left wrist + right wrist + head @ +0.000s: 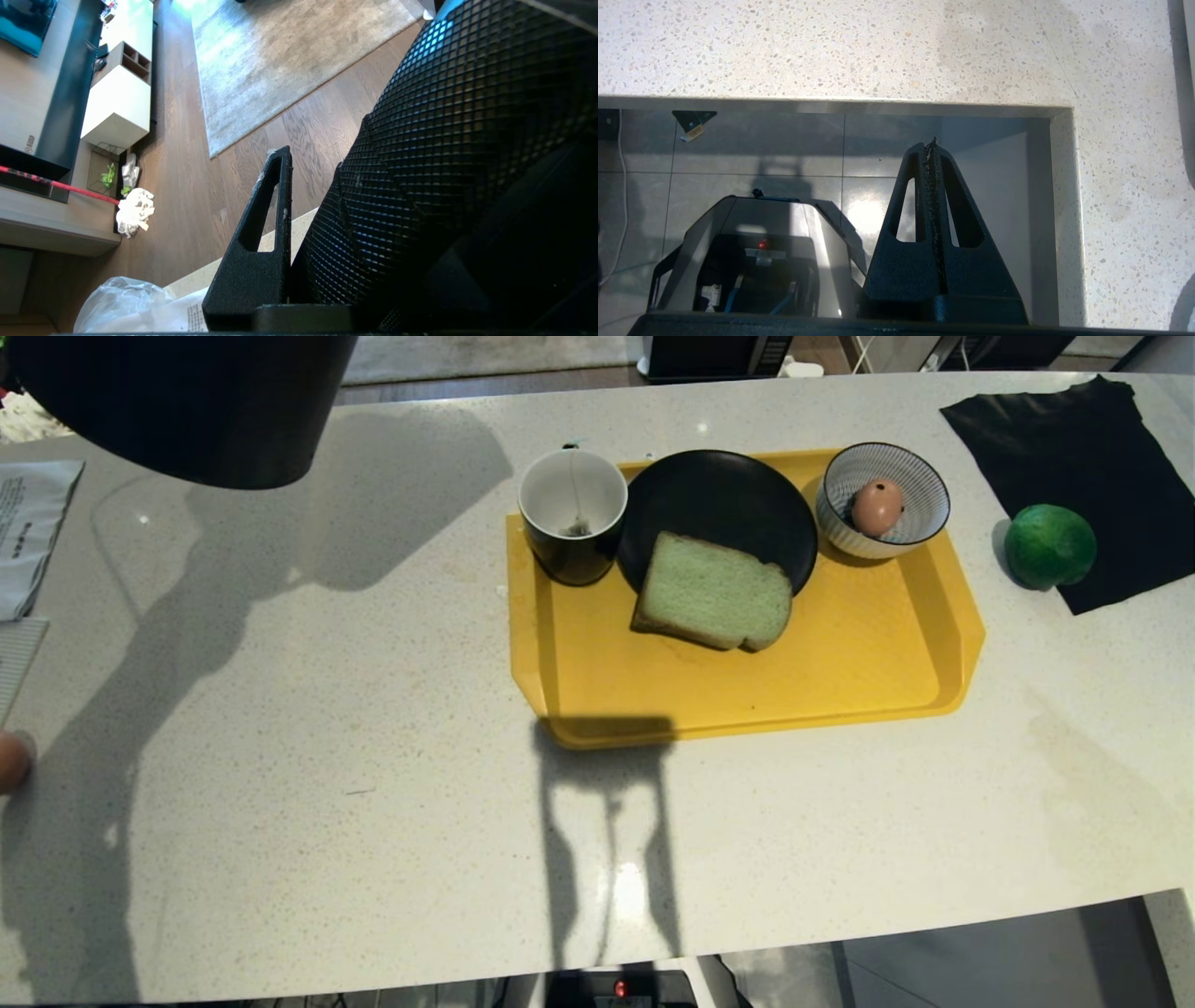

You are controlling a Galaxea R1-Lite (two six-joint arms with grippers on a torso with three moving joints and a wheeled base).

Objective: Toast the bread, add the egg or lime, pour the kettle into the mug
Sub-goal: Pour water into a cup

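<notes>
**Kettle held aloft on the left, breakfast tray waiting on the counter**

The white speckled stone counter [327,784] fills the head view. The right gripper [933,142] hangs before its near edge, over the grey floor tiles and the robot's own base, its two black fingers pressed flat together with nothing between them.

On the counter beyond that gripper lies the rectangular yellow plastic tray [840,663]. The tall matte black kettle [177,401] hangs above the counter, well to the left of the tray. The left gripper [322,177] is clenched on it: the one finger [261,233] that shows lies against a black, grid-textured part of the kettle, which hides the other finger.

Farthest from the left gripper, past the tray's right end, a black cloth [1074,439] is spread flat. On the tray, a round black plate [719,504] sits at the far side. The thick pale-green bread slice [714,593] rests partly on the plate's near rim and partly on the tray. On the side nearest the held kettle, just beside the plate, stands the short black mug [571,513], white inside, with a tea-bag string. On the plate's other side is a blue-and-white striped bowl [920,476]. The glossy round green lime [1049,545] sits on the cloth. The small pinkish-brown egg [877,507] lies in the bowl.
</notes>
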